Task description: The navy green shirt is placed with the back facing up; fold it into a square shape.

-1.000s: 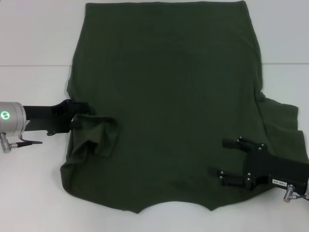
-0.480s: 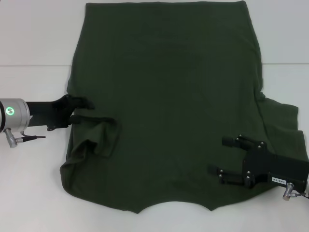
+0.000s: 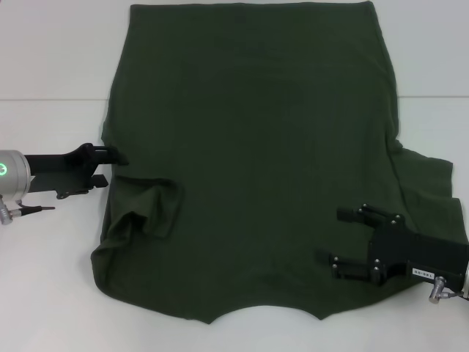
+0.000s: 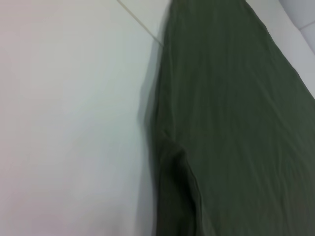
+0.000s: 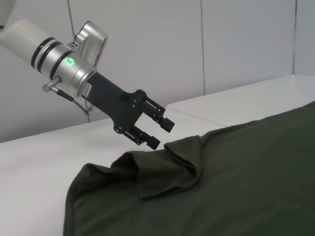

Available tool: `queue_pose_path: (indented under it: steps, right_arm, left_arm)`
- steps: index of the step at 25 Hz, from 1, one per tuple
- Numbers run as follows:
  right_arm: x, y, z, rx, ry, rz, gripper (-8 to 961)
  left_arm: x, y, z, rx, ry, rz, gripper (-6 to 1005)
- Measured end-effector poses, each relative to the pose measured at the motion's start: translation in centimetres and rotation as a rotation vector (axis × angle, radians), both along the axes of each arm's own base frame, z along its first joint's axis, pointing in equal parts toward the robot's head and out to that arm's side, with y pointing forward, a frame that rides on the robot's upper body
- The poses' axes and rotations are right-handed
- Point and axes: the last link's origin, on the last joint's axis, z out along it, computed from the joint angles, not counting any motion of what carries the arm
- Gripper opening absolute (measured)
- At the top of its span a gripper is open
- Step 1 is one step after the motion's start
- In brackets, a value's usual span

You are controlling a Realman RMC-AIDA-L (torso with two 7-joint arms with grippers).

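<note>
The navy green shirt [image 3: 256, 147] lies flat on the white table, plain back up, collar end toward me. Its left sleeve [image 3: 145, 205] is folded inward onto the body and lies rumpled. My left gripper [image 3: 115, 169] is open and empty, just off the shirt's left edge beside that sleeve; the right wrist view shows it [image 5: 160, 132] hovering above the folded sleeve [image 5: 162, 167]. My right gripper [image 3: 331, 236] is open and empty over the shirt's lower right part. The left wrist view shows only the shirt's edge [image 4: 236, 123] and table.
The white table [image 3: 51, 279] has bare surface left of the shirt and at the right [image 3: 440, 117]. The right sleeve [image 3: 425, 172] still spreads outward past the body. A seam line crosses the table behind [image 3: 44, 100].
My left gripper has pulled back to the left, off the folded sleeve to the shirt's edge. The sleeve stays folded. The right gripper has hardly moved.
</note>
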Motion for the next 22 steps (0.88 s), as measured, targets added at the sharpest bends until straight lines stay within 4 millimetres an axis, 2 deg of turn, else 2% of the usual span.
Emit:
queue_pose_path:
  steps: [22]
  right_arm:
    - [-0.03, 0.07, -0.04, -0.001, -0.003, 0.002, 903]
  left_arm:
    - [0.94, 0.87, -0.79, 0.008, 0.024, -0.019, 639]
